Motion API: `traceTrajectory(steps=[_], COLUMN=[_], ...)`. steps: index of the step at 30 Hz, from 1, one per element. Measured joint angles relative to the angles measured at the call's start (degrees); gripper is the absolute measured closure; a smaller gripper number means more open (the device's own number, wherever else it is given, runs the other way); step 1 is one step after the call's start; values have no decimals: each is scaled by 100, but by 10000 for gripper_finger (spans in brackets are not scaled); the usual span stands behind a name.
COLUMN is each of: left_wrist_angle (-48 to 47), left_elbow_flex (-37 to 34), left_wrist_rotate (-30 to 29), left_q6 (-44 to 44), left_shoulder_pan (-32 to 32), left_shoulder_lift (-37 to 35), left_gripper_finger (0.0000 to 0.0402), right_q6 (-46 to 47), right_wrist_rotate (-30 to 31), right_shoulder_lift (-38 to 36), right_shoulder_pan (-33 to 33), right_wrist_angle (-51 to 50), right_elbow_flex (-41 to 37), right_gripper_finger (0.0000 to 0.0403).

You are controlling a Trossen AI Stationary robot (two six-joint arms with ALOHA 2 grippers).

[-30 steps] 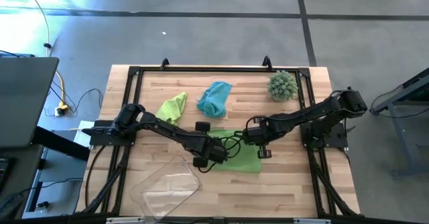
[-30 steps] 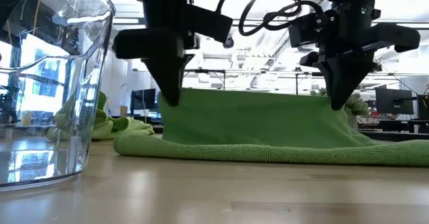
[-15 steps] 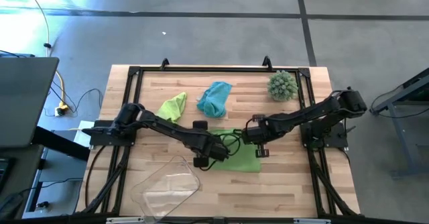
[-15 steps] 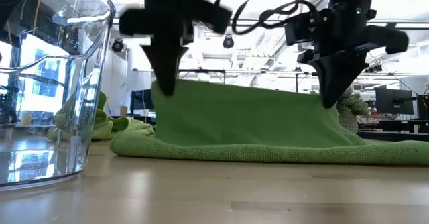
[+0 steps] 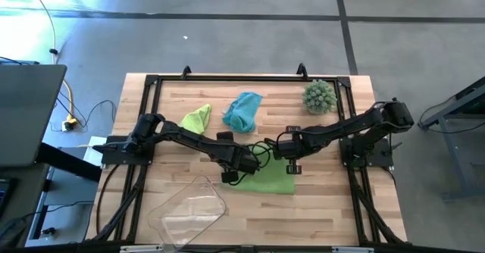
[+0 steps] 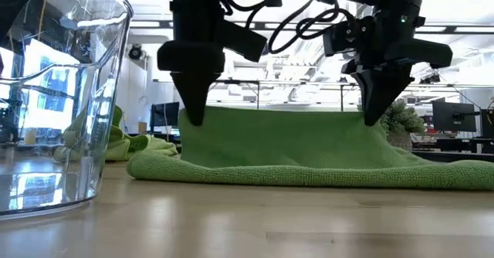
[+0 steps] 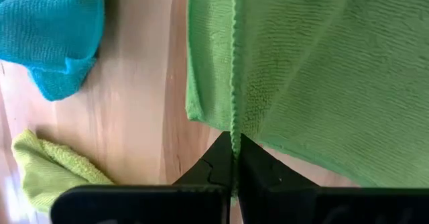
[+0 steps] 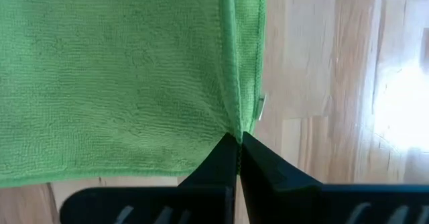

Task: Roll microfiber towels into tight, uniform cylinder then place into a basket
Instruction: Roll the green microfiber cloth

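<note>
Both arms are working at the middle of the wooden table [image 5: 326,200]. The left gripper [image 6: 193,119] and the right gripper [image 6: 373,119] are each pinching, fingers closed, one upper corner of a lime green towel [image 6: 285,146], lifting that edge while its lower part is lying on the wood. The clear basket [image 5: 188,213] is sitting near the front edge; a second green towel [image 5: 195,120] and the teal towel [image 5: 243,110] are lying behind.

The spread towel [image 5: 267,176] is lime green, as is the crumpled towel [image 5: 195,120]. The third towel [image 5: 243,110] is teal; the spiky ball [image 5: 319,96] grey-green.
</note>
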Motion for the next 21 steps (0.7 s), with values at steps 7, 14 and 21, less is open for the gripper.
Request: traceTrajectory(steps=[7, 14, 21], left_wrist_angle=[22, 42, 39], left_elbow_flex=[0, 0, 0], left_wrist_rotate=[-4, -13, -662], left_q6=[-6, -6, -8], left_shoulder_pan=[64, 68, 62], left_shoulder_lift=[0, 2, 2], left_gripper_finger=[402, 401, 388], right_q6=[-6, 284, 783], right_wrist_rotate=[-98, -105, -494], right_shoulder_lift=[0, -2, 6], right_shoulder_pan=[-42, -20, 273], right_wrist_angle=[-7, -395, -286], right_elbow_flex=[-2, 152, 267], right_gripper_finger=[373, 288, 274])
